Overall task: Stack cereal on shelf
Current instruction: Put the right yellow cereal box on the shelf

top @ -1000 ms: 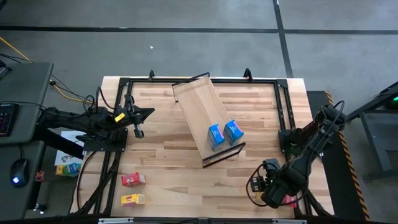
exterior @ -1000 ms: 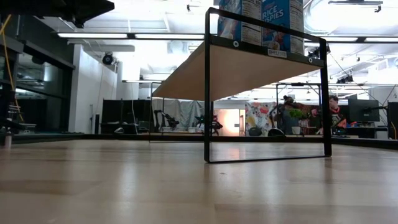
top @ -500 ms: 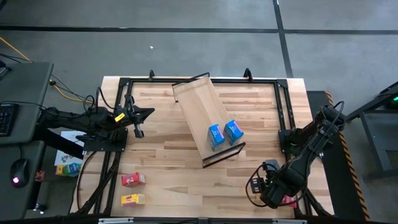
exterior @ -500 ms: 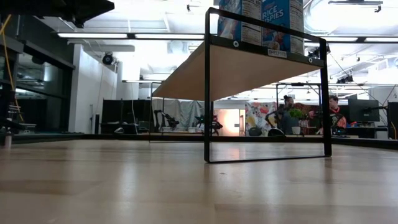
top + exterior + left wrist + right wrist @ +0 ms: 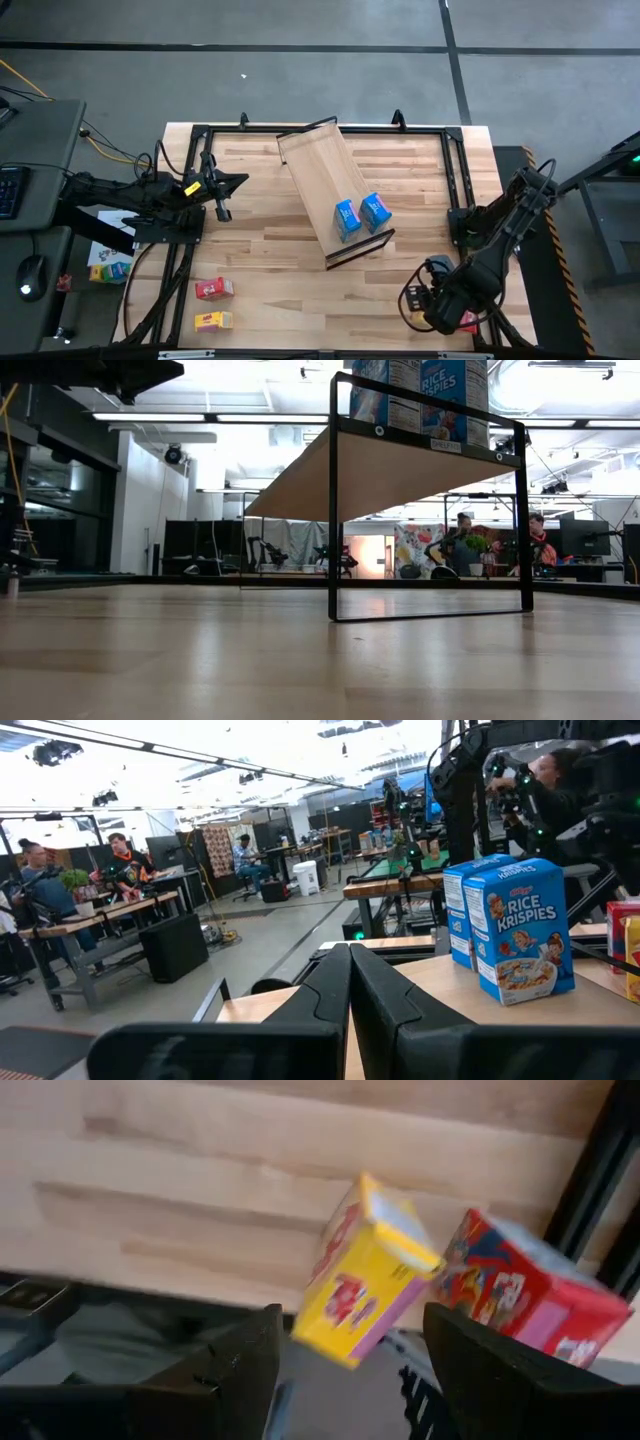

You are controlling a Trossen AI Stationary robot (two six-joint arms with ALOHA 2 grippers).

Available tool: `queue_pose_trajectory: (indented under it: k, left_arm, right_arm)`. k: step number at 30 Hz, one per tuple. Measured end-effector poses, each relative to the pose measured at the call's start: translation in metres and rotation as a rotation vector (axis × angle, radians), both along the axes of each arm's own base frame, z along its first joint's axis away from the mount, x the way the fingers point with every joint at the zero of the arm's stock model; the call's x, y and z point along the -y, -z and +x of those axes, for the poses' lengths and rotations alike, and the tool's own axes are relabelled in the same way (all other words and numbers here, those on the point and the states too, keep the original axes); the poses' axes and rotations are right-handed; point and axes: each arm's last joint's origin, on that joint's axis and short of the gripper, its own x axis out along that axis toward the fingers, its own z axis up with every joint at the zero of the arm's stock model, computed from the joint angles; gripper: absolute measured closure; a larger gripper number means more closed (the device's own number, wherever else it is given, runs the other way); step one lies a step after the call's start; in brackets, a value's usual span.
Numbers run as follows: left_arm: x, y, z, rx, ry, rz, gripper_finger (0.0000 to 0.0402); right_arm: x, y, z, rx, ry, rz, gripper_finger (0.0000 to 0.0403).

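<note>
1. Butcher-block table (image 5: 280,255) of pale wood strips stood on a grey floor, with a black metal frame along its edges.
2. Shelf (image 5: 318,170): a long light-wood board with a thin dark frame and raised end rails, set diagonally at mid-table.
3. Blue boxes (image 5: 347,218) and (image 5: 375,211): two small upright cartons, side by side on the shelf's near end; the printed front read "Rice Krispies" in the left wrist view (image 5: 520,940).
4. Red box (image 5: 213,289) and yellow box (image 5: 212,320): lying at the table's front left, near each other, well apart from the shelf.
5. Second yellow box (image 5: 365,1270) and second red box (image 5: 525,1290): just beside each other at the table's front right edge, the yellow one tilted.
6. Right gripper (image 5: 432,305): at the front right corner, fingers (image 5: 240,1370) spread apart, the yellow box showing between them; contact could not be told.
7. Left gripper (image 5: 222,210): clenched and holding nothing, over the table's left side.
8. People sat at desks in the room behind.
</note>
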Motion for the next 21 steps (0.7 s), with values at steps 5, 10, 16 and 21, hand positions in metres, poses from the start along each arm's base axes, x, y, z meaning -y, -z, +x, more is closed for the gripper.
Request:
queue_pose_trajectory:
  k: [5,10,16,21]
  left_arm:
    - [0.0,0.0,0.0,0.0,0.0,0.0,0.0401]
    - [0.0,0.0,0.0,0.0,0.0,0.0,0.0401]
    - [0.0,0.0,0.0,0.0,0.0,0.001,0.0401]
    - [0.0,-0.001,0.0,-0.002,-0.004,0.022,0.0401]
  right_arm:
    - [-0.011,-0.004,0.004,0.082,-0.013,0.045,0.0166]
    - [-0.027,0.009,0.009,0.044,-0.021,0.09,0.0166]
    - [-0.031,0.021,0.01,-0.021,-0.021,0.06,0.0166]
    - [-0.022,0.022,0.007,-0.113,0.009,0.009,0.0166]
